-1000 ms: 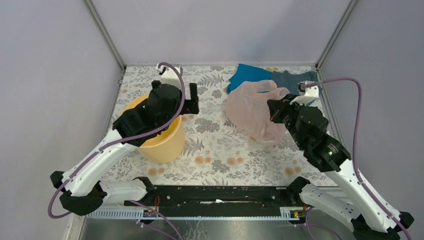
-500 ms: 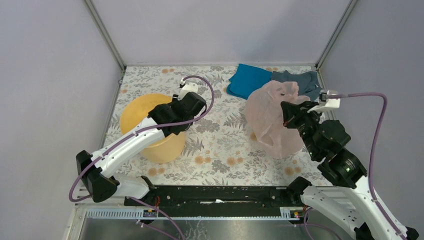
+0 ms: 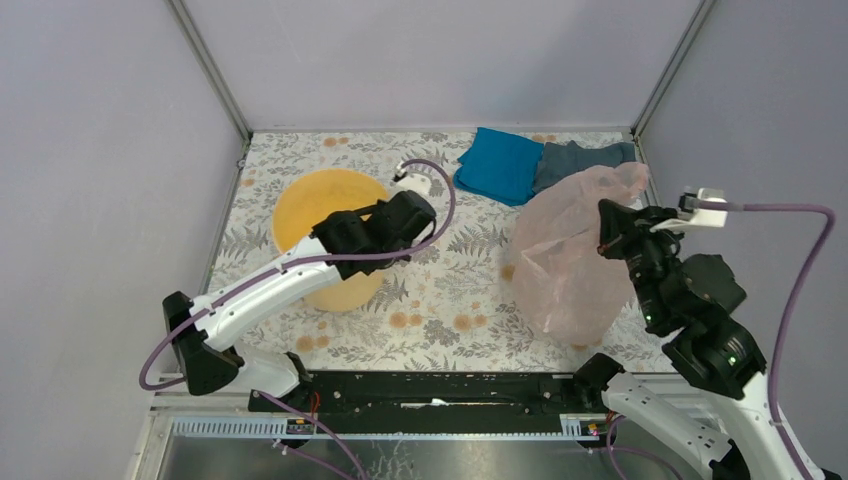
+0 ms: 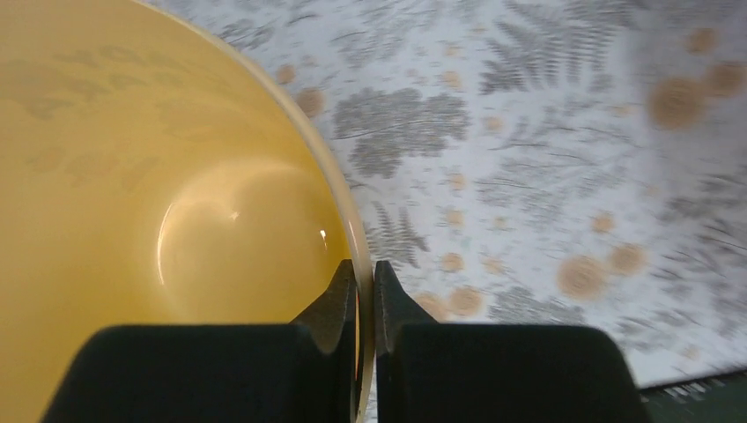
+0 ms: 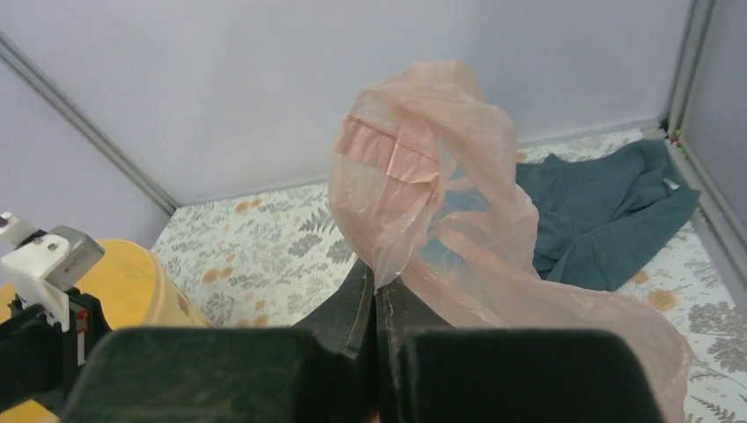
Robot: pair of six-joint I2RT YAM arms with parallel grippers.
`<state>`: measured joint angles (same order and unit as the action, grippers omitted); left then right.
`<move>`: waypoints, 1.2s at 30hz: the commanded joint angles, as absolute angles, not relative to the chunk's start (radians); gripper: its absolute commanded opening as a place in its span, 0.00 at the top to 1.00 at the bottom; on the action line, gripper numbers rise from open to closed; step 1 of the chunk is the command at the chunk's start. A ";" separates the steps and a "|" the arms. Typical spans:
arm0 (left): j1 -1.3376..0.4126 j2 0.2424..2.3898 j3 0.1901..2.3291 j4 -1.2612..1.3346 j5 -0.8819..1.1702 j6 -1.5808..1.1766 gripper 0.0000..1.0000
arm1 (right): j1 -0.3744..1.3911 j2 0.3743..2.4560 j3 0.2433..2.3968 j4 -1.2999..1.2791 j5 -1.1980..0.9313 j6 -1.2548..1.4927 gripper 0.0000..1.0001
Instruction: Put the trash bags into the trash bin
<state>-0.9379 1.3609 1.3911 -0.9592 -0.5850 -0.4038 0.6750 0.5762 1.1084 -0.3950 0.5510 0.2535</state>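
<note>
My left pincer [image 4: 358, 275] pinches the rim of the bucket [image 3: 312, 196]; my right pincer [image 5: 374, 284] grips the pink bag [image 3: 568, 262], hanging well right of the bucket. The floppy film could drape outside the rim or slip free.

Blue cloth [image 3: 497, 165]: folded, at the table's far edge, touching the grey-blue cloth.
Grey-blue cloth [image 3: 580, 158]: rumpled, far right corner.
Table cover [image 3: 440, 290]: pale fern-and-flower print.

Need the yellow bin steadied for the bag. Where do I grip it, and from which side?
Pinch the trash bin by its thin rim from above, one finger inside, one outside; its smooth tapered body looks too wide to span. The left gripper is shut on the rim exactly so.
</note>
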 commanded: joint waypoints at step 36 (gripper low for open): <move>-1.238 1.192 1.394 -0.506 -0.239 -0.304 0.27 | 0.681 0.734 1.473 -0.251 0.378 0.084 1.00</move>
<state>-1.2381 1.3563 1.4185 -0.6136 -0.2176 -0.3286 0.6750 0.6029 1.3613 -0.3862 0.5446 0.1188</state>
